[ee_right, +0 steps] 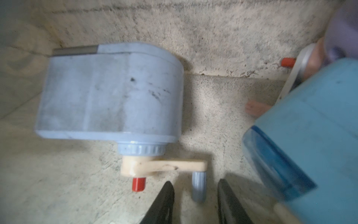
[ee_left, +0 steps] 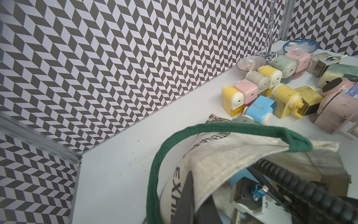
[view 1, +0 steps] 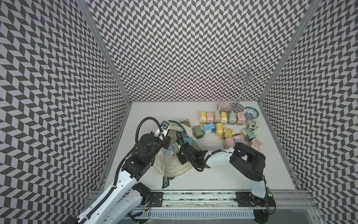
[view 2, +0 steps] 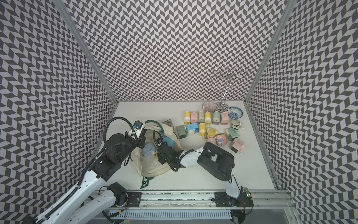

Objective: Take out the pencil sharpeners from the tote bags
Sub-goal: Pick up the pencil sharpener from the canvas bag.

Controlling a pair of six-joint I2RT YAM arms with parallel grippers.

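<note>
The cream tote bag (view 1: 178,166) (view 2: 153,168) with dark green straps lies open at the table's left. My left gripper (ee_left: 195,201) (view 1: 167,142) is shut on its canvas rim (ee_left: 213,155) and holds the mouth up. Inside the bag lie a pale blue pencil sharpener (ee_right: 110,91) (view 1: 168,153) (view 2: 148,152) and a brighter blue one (ee_right: 313,135) (view 1: 187,140). My right gripper (ee_right: 195,184) (view 1: 180,155) is inside the bag and open. Its fingers stand either side of the pale sharpener's crank knob (ee_right: 198,188) without touching it. Several sharpeners (view 1: 222,124) (view 2: 209,124) (ee_left: 271,87) lie out on the table.
Two patterned bowls (view 1: 250,112) (view 1: 223,106) and a tall wire stand (view 1: 242,87) are at the back right behind the sharpeners. Patterned walls close in the left, back and right sides. A green strap end (view 1: 165,180) trails toward the front rail.
</note>
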